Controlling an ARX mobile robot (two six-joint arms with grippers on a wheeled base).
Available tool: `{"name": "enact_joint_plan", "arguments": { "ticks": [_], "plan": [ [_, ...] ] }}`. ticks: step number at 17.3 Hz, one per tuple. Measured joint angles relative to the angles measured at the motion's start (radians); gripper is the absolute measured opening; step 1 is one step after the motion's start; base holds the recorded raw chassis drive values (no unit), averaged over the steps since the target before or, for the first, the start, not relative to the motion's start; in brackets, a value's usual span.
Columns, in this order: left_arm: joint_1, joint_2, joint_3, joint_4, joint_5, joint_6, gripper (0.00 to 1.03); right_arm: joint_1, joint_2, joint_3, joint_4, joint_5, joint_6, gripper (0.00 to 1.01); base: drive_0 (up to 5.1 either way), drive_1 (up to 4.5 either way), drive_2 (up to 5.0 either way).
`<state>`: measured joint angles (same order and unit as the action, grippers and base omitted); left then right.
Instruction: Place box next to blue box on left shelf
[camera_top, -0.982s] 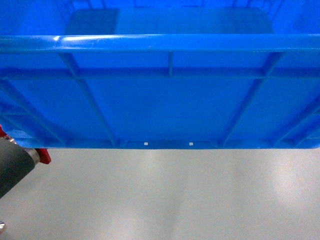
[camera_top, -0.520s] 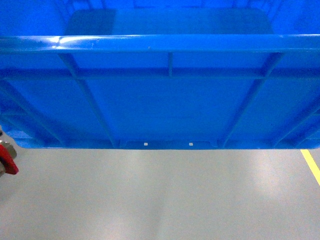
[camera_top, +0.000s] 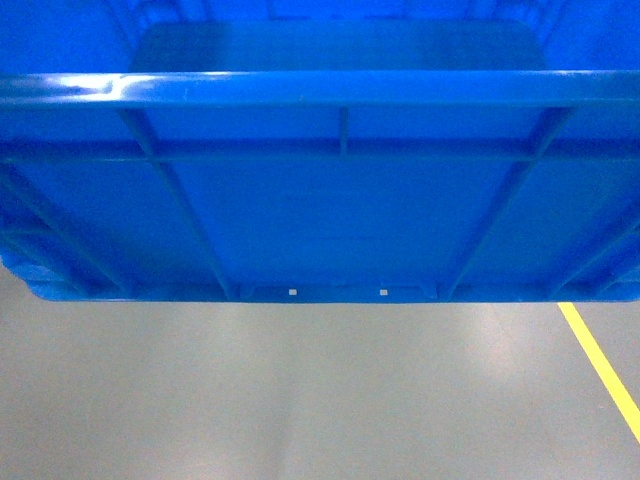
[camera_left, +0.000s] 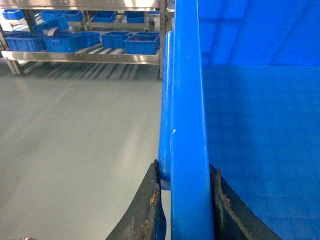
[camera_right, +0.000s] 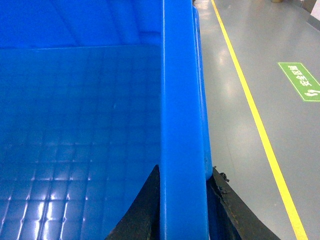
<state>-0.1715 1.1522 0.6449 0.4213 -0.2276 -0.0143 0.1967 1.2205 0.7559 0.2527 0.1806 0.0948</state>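
The box, a large bright-blue ribbed crate, fills the upper head view and hangs above the floor. My left gripper is shut on its left rim, one dark finger outside and one inside. On the opposite rim my right gripper is shut the same way. A metal roller shelf stands far off at the top left of the left wrist view. It holds several small blue boxes. Neither gripper shows in the head view.
Grey glossy floor lies under the crate. A yellow floor line runs at the right, also a yellow line in the right wrist view. Beyond it a green floor sign is painted.
The head view has shifted over the floor. The red and grey object at the left edge has gone out of view, and the yellow line has come in at the right. The crate stays held.
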Motion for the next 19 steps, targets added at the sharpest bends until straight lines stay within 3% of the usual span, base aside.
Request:
{"name": "enact_joint_plan", "arguments": {
  "ticks": [19],
  "plan": [
    [0.003, 0.003, 0.000, 0.005, 0.000, 0.003, 0.16, 0.000, 0.003, 0.000, 0.003, 0.000, -0.002, 0.18, 0.0, 4.28, -4.3]
  ]
}}
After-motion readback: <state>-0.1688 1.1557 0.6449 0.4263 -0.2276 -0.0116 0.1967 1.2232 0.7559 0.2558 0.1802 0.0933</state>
